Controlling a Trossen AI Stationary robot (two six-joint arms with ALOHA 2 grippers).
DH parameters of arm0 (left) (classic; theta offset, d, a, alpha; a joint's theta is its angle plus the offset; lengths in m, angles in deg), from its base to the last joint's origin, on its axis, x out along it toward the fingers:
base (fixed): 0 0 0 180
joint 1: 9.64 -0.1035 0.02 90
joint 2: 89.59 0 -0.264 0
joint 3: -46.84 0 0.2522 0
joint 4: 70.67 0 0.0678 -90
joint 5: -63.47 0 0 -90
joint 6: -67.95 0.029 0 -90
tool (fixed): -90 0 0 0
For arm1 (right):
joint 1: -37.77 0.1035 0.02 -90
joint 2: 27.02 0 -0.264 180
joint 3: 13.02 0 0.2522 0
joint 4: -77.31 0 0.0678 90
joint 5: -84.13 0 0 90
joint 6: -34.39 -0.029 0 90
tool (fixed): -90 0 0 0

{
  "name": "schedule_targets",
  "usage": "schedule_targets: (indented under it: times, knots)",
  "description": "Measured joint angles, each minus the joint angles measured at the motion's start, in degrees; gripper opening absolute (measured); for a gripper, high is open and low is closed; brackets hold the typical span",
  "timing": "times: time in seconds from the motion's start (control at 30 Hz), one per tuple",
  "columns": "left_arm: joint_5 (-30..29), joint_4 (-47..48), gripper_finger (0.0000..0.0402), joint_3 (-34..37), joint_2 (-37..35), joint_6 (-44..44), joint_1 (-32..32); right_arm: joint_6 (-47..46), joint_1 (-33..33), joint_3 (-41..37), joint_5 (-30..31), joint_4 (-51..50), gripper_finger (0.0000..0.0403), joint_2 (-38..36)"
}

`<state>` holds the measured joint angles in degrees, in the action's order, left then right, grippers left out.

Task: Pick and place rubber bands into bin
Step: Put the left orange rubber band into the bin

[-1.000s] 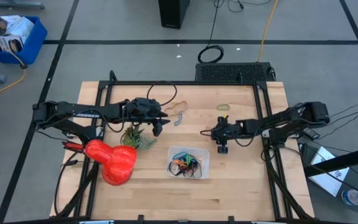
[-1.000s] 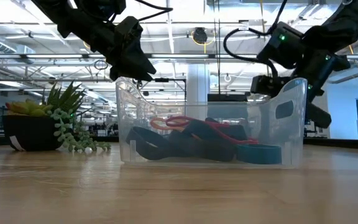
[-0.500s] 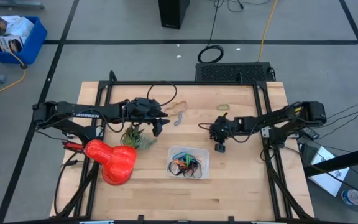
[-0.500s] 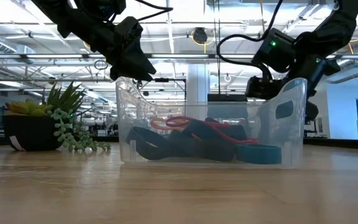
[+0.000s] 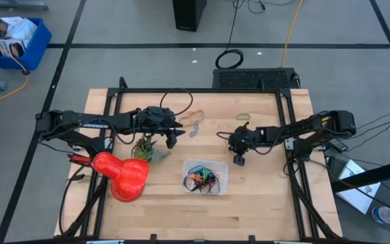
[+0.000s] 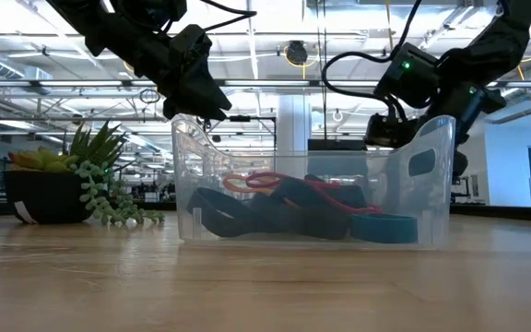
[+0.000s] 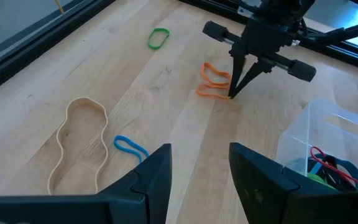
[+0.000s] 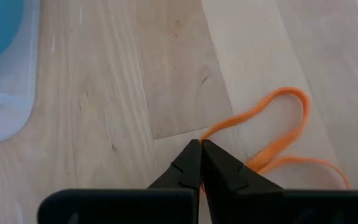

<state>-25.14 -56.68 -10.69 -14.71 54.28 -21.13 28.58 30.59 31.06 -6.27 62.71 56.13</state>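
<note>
Pinching an orange rubber band at its near end, the right pincer has its fingertips pressed together on the loop, tips down at the counter near the middle right. We note the band lies flat on the wood, partly folded over itself, as the left wrist view also shows. The bin sits just in front of centre, apart from the right pincer, holding a tangle of bands in black, orange, blue and green. Loose bands remain on the far half: a tan one, a small blue one, a green one. The left pincer hangs above the counter with its fingers parted, holding nothing. A potted plant and a red object stand at the left.
</note>
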Motion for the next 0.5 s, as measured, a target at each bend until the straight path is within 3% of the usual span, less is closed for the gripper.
schedule_targets:
  times: [0.33,0.5]
  knots:
    - [0.0,-0.5,0.0168,0.0,0.0,-0.1,0.0,-2.5,0.1,-0.1,2.0,0.1,0.0001,-16.3]
    - [0.0,-0.5,0.0168,0.0,0.0,-0.4,0.0,-2.5,0.0,-0.1,2.1,5.8,0.0,-25.9]
